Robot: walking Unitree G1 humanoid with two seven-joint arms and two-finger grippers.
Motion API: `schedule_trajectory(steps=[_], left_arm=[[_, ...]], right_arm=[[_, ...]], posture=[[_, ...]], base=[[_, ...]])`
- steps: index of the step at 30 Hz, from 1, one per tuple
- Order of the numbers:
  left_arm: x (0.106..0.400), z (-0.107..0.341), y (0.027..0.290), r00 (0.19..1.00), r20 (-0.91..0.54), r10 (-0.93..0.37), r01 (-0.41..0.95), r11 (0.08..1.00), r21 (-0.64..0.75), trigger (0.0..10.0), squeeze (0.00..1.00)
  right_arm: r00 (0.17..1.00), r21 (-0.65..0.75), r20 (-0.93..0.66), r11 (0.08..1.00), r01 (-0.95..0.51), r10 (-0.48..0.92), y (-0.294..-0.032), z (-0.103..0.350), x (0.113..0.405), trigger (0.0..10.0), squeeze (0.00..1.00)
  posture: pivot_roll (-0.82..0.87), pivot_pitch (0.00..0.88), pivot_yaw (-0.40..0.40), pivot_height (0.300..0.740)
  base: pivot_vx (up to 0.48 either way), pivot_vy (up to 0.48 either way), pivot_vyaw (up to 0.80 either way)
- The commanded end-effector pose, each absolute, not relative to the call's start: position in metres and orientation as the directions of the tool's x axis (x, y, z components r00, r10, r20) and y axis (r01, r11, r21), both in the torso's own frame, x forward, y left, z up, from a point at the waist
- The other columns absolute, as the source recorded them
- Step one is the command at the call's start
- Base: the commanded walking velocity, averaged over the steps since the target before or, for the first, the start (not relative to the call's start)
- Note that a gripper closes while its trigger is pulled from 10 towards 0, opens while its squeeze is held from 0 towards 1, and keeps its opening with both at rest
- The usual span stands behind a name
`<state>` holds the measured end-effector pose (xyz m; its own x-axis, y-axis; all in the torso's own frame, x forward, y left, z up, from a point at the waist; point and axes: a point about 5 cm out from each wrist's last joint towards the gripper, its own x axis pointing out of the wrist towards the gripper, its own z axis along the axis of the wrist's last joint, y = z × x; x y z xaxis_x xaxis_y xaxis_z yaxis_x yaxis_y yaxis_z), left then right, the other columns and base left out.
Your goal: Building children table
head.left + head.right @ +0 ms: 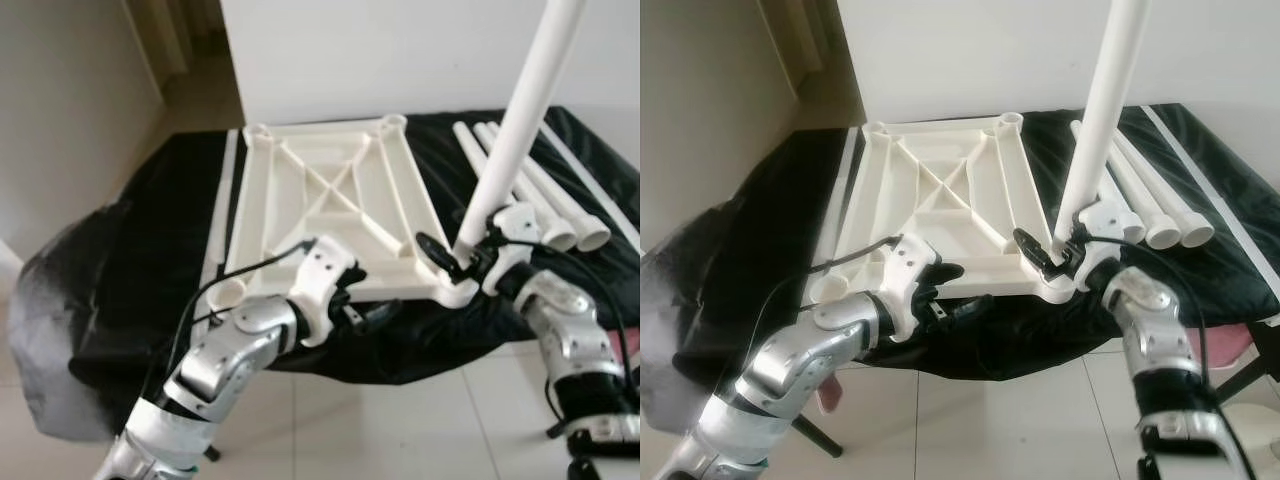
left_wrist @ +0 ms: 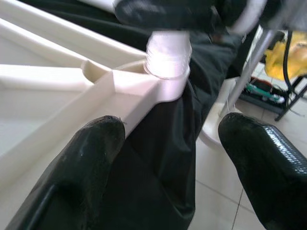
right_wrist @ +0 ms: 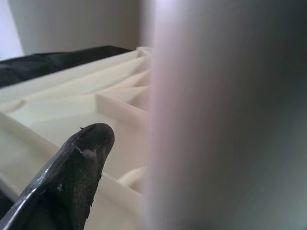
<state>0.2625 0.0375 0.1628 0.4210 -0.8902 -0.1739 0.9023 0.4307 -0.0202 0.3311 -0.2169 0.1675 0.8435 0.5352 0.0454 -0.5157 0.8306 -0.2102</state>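
White plastic tabletop [image 1: 330,200] lies upside down, ribbed underside up, on a worktop draped in black cloth [image 1: 150,220]. A round socket sits at each corner.

Right pincer [image 1: 452,258] at the near right corner of the tabletop. Its fingers stand open around a white leg tube [image 1: 520,120] low down, close to where the tube meets the corner socket [image 1: 457,292]. Tube stands nearly upright with a slight tilt, its top running out of view. In the left wrist view the tube's threaded end [image 2: 168,55] sits in the socket. How deep it is seated, cannot tell. One black fingertip [image 3: 84,165] stands clear of the tube's side in the right wrist view.

Left pincer [image 1: 360,305] at the near edge of the tabletop, left of the same corner. Fingers spread apart, gripping nothing. One finger [image 2: 91,158] lies at the tabletop's rim; the other [image 2: 266,158] hangs out over the floor tiles. Contact with the rim, cannot tell.

Three spare leg tubes [image 1: 545,195] lie side by side on the cloth to the right of the tabletop, open ends toward the robot. A long white strip [image 1: 222,200] lies along the tabletop's left side.

Pale tiled floor [image 1: 400,430] below; white wall [image 1: 400,50] behind the worktop.
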Motion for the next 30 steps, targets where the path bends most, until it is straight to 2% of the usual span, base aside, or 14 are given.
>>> schedule_trajectory(steps=[1,4,5,6,7,8,9,10,19,20,21,26,30], left_arm=[[0.256,0.159,0.034,0.309,-0.206,-0.928,0.949,0.317,-0.005,10.0,0.00],[0.257,0.159,0.033,0.312,-0.208,-0.927,0.948,0.319,0.001,10.0,0.00],[0.257,0.159,0.032,0.313,-0.204,-0.927,0.947,0.320,0.000,10.0,0.00],[0.257,0.160,0.032,0.318,-0.200,-0.927,0.946,0.323,0.004,10.0,0.00],[0.257,0.160,0.032,0.318,-0.200,-0.927,0.946,0.323,0.004,10.0,0.00],[0.258,0.161,0.032,0.322,-0.196,-0.926,0.945,0.327,0.007,10.0,0.00],[0.258,0.161,0.032,0.322,-0.196,-0.926,0.945,0.327,0.007,10.0,0.00],[0.258,0.162,0.032,0.324,-0.193,-0.926,0.944,0.329,0.008,10.0,0.00],[0.259,0.164,0.032,0.332,-0.188,-0.924,0.942,0.335,0.021,10.0,0.00],[0.260,0.164,0.032,0.333,-0.186,-0.924,0.942,0.335,0.022,10.0,0.00],[0.259,0.164,0.032,0.333,-0.186,-0.925,0.942,0.335,0.021,10.0,0.00],[0.259,0.164,0.031,0.329,-0.186,-0.926,0.943,0.331,0.021,10.0,0.00],[0.259,0.164,0.030,0.329,-0.184,-0.926,0.943,0.331,0.021,10.0,0.00]], right_arm=[[0.827,-0.228,0.002,0.806,-0.547,0.562,-0.217,0.164,0.333,10.0,0.00],[0.823,-0.228,-0.015,0.799,-0.556,0.568,-0.220,0.162,0.334,10.0,0.00],[0.821,-0.230,-0.020,0.797,-0.558,0.570,-0.220,0.162,0.334,9.5,0.00],[0.820,-0.237,-0.032,0.793,-0.561,0.571,-0.222,0.160,0.334,4.1,0.00],[0.820,-0.237,-0.032,0.793,-0.561,0.571,-0.222,0.160,0.334,4.1,0.00],[0.821,-0.234,-0.042,0.793,-0.563,0.570,-0.224,0.158,0.334,2.5,0.00],[0.821,-0.234,-0.042,0.793,-0.563,0.570,-0.224,0.158,0.334,2.5,0.00],[0.821,-0.231,-0.049,0.793,-0.564,0.570,-0.226,0.156,0.334,0.0,0.00],[0.814,-0.207,-0.093,0.788,-0.579,0.574,-0.232,0.144,0.333,0.0,0.00],[0.821,-0.199,-0.095,0.797,-0.570,0.563,-0.233,0.141,0.333,1.4,0.00],[0.826,-0.186,-0.093,0.805,-0.564,0.557,-0.233,0.139,0.332,10.0,0.00],[0.849,-0.148,-0.068,0.837,-0.527,0.523,-0.232,0.136,0.332,10.0,0.00],[0.899,-0.084,-0.040,0.895,-0.438,0.437,-0.231,0.133,0.336,10.0,0.00]], posture=[[-0.05,0.000,0.049,0.740],[-0.05,0.000,0.049,0.740],[-0.05,0.000,0.047,0.740],[-0.05,0.000,0.045,0.740],[-0.05,0.000,0.045,0.740],[-0.05,0.000,0.043,0.740],[-0.05,0.000,0.043,0.740],[-0.05,0.000,0.043,0.740],[-0.05,0.000,0.042,0.740],[-0.06,0.000,0.045,0.740],[-0.06,0.000,0.045,0.740],[-0.07,0.000,0.047,0.740],[-0.07,0.000,0.045,0.740]], base=[[0.000,0.000,0.00],[0.000,0.000,0.00],[0.000,0.000,0.00],[0.000,0.000,0.00],[0.000,0.000,0.00],[0.000,0.000,0.00],[0.000,0.000,0.00],[0.000,0.000,0.00],[0.000,0.000,0.00],[0.000,0.000,0.00],[0.000,0.000,0.00],[0.000,0.000,0.00],[0.000,0.000,0.00]])
